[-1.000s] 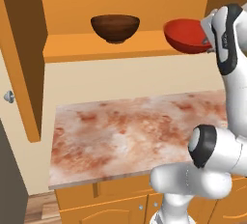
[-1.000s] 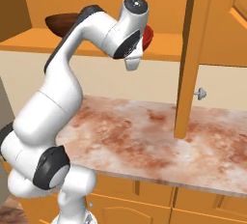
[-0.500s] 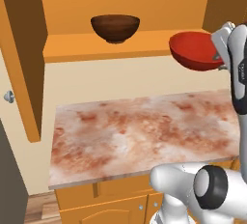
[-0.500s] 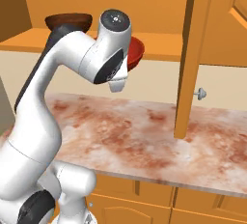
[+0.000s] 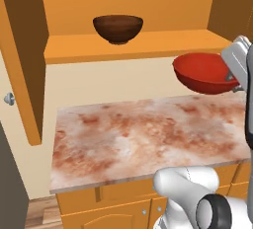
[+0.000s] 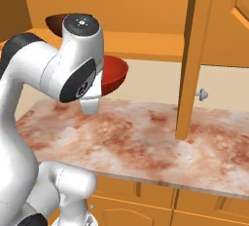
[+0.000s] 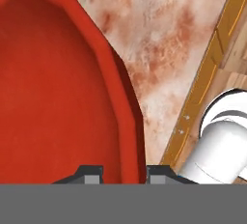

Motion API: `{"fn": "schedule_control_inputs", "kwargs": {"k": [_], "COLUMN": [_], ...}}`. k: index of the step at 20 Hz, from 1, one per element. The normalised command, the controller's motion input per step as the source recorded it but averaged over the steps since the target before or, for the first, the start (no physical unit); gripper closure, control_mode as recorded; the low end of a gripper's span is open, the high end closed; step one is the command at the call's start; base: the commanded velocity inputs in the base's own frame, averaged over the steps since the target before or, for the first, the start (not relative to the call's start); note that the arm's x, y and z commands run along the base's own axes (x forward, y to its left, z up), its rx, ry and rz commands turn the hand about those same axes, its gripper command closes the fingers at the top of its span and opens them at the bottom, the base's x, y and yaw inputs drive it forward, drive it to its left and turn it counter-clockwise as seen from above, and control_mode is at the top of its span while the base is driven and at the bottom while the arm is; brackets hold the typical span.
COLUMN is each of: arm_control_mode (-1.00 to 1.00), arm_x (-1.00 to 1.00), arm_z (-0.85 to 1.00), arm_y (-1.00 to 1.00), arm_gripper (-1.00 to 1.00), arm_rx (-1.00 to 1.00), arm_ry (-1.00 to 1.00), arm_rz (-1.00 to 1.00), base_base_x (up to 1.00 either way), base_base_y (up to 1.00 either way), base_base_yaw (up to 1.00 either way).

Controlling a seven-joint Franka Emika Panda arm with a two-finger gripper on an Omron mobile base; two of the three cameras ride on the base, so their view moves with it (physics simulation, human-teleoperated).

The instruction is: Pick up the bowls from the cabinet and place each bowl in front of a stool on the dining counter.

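Kitchen: wooden wall cabinet (image 5: 128,45) above marble counter (image 5: 148,139).

Red bowl (image 6: 115,74): left half hidden behind the arm in the right base view. Brown bowl (image 6: 57,22): mostly hidden there, one edge visible. Cabinet (image 5: 148,45): cut off at the top edge.

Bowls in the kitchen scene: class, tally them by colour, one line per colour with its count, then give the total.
Red bowl, held at its rim by the gripper, off the shelf: 1
Brown bowl, on the cabinet shelf: 1
Total: 2
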Motion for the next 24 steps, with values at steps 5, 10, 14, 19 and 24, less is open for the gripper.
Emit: {"fn": "schedule_control_inputs", "kwargs": {"k": [5,10,14,19,24], "arm_control_mode": [-1.00,-1.00,1.00,1.00,1.00], "arm_x": [-0.61,-0.32,-0.03,0.00,0.00], "arm_z": [0.00,0.00,0.00,0.00,0.00], "arm_y": [0.44,0.38,0.14,0.00,0.00], "arm_gripper": [1.00,1.00,1.00,1.00,1.00], "arm_rx": [0.01,0.00,0.00,0.00,0.00], "arm_ry": [0.09,0.02,0.00,0.00,0.00], "arm_rz": [0.00,0.00,0.00,0.00,0.00], "base_base_x": [0.00,0.00,-0.04,-0.90,-1.00], "base_base_y": [0.00,0.00,0.00,-0.33,-0.11], "base_base_yaw": [0.00,0.00,0.00,-0.29,-0.61]}}
